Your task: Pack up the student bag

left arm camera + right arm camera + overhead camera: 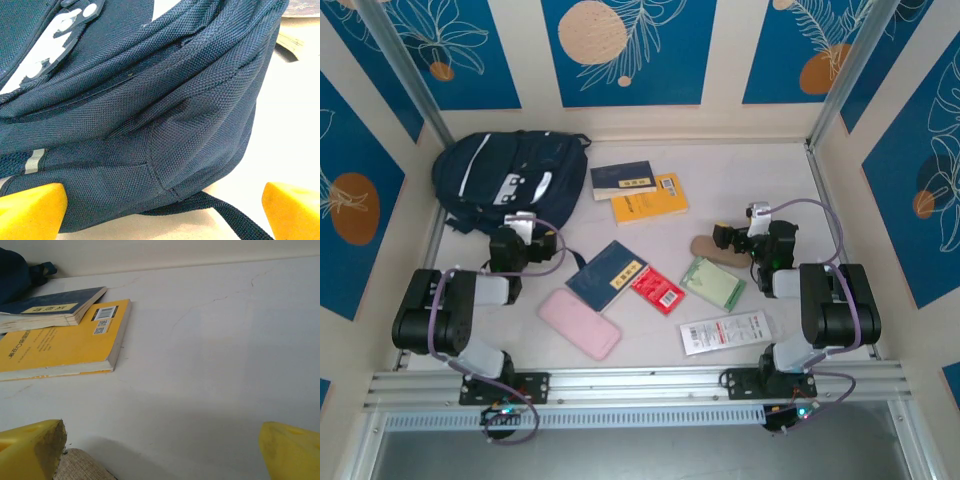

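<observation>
Navy student bag (510, 168) just ahead of released left hand (523, 222), right hand (728, 237) released, well apart

Three cameras: one high behind the arms, one on each wrist.
The high one looks down over the whole table (790, 190). The left wrist camera presses close to the navy backpack (175, 100); the right skims low toward the yellow book (60, 345), both visible from above.

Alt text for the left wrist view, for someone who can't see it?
A dark navy student bag lies close in front of the open left gripper, whose yellow fingertips sit at the lower corners. A dark strap trails from under the bag onto the table.
</observation>
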